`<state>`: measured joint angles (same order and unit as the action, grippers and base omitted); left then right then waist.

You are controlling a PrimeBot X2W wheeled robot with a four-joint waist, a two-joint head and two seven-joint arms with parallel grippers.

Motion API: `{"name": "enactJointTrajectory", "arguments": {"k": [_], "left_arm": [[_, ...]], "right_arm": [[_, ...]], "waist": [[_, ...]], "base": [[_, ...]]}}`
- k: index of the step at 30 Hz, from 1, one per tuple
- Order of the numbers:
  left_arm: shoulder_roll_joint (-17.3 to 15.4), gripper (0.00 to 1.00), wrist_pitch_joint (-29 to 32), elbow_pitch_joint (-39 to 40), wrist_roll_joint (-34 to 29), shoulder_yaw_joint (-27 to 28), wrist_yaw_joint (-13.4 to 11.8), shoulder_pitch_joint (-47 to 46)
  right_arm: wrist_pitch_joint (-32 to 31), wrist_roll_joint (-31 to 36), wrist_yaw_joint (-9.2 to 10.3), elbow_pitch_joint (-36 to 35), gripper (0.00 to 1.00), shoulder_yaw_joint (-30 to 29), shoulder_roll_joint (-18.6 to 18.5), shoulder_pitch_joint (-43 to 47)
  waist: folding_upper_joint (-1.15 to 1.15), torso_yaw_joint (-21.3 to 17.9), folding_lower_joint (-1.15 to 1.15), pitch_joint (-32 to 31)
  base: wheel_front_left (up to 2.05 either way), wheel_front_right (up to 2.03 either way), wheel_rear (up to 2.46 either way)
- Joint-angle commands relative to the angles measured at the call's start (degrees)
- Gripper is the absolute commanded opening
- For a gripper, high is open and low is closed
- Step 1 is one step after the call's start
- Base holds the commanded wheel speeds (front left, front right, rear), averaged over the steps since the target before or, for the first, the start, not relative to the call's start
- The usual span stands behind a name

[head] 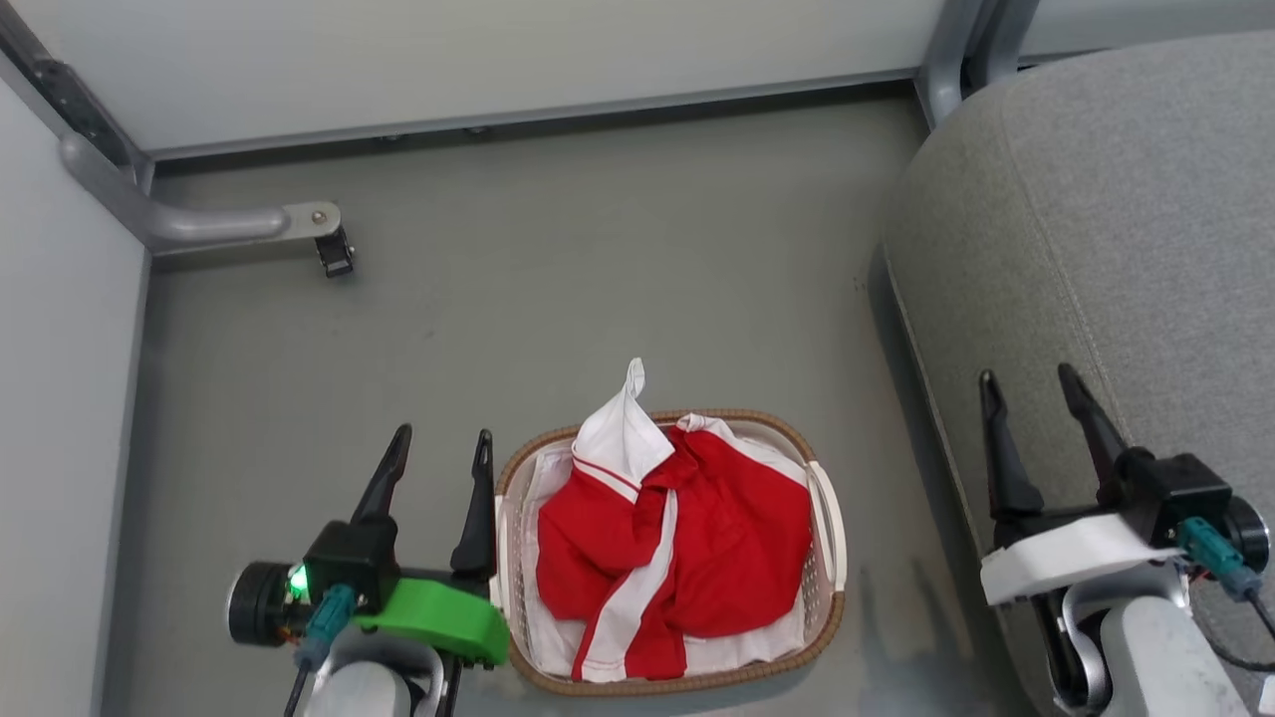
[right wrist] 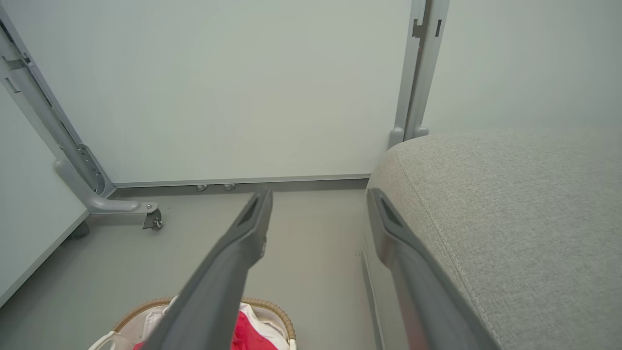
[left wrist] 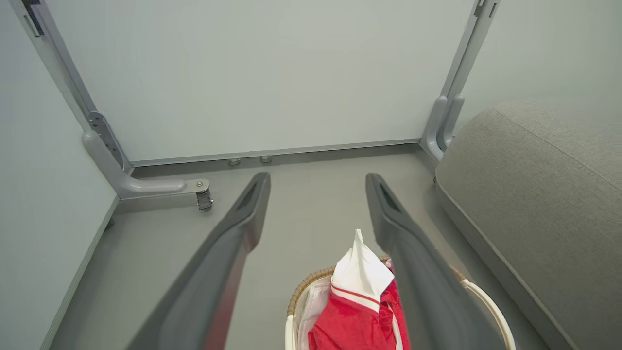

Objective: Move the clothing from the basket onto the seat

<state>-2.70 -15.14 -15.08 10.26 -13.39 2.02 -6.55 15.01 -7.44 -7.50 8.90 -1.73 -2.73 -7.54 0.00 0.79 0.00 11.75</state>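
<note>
I have both pairs of fingers spread wide and empty. The clothing (head: 687, 538) lies heaped in the basket (head: 787, 430), just off the right side of my left gripper (head: 444, 431) — whose inner finger sits beside the woven rim — and well off to the left of my right gripper (head: 1026, 373), which hangs at the edge of the seat (head: 1096, 199). The heap runs roughly along the fingers' own line, white collar peaked at the fingertip end. I judge the left arm nearer.

Cut off, covered, unclear
Right edge cuts the large grey fabric seat cushion (head: 1096, 249); heaped red-and-white thin clothing (head: 717, 528) hides the bottom of the small oval white plastic basket (head: 829, 528); garment count unclear.
</note>
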Motion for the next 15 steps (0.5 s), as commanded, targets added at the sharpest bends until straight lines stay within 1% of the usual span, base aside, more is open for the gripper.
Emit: {"name": "enactJointTrajectory", "arguments": {"k": [1,3,4,6,10,13,15], "left_arm": [[-0.3,1.0,0.0,0.0,-0.7,-0.3,0.4,-2.8],[-0.3,1.0,0.0,-0.6,-0.1,-0.9,1.1,-5.6],[-0.3,1.0,0.0,-1.5,-1.3,-2.5,1.8,-9.0],[-0.3,1.0,0.0,-3.3,-2.4,-4.1,2.2,-12.7],[-0.3,1.0,0.0,-7.7,-1.3,-6.8,2.9,-17.5],[-0.3,1.0,0.0,-12.9,-2.0,-9.3,3.5,-20.7],[-0.3,1.0,0.0,-16.2,-1.1,-10.7,3.9,-22.4]], "right_arm": [[0.3,0.5,0.02,-0.6,1.0,-0.5,-0.3,-2.0],[0.3,0.6,0.02,-1.2,1.0,-1.2,-0.3,-4.0],[0.3,0.6,0.03,-2.0,1.0,-2.2,-0.3,-6.0],[0.2,0.9,0.03,-2.7,1.0,-2.8,-0.3,-8.0],[0.2,0.4,0.03,-3.4,1.0,-3.2,-0.3,-10.5],[0.2,-0.1,0.03,-3.7,1.0,-2.6,-0.3,-11.9],[0.2,-0.3,0.03,-4.0,1.0,-2.5,-0.3,-12.6]], "waist": [[0.0,-1.0,0.0,7.7],[0.0,-1.4,0.0,11.0],[0.0,-1.7,0.0,14.5],[0.0,-2.0,0.0,18.0],[0.0,-2.9,0.0,22.4],[0.0,-3.8,0.0,25.3],[0.0,-4.2,0.0,26.8]], "base": [[0.0,0.0,0.0],[0.0,0.0,0.0],[0.0,0.0,0.0],[0.0,0.0,0.0],[0.0,0.0,0.0],[0.0,0.0,0.0],[0.0,0.0,0.0]]}}
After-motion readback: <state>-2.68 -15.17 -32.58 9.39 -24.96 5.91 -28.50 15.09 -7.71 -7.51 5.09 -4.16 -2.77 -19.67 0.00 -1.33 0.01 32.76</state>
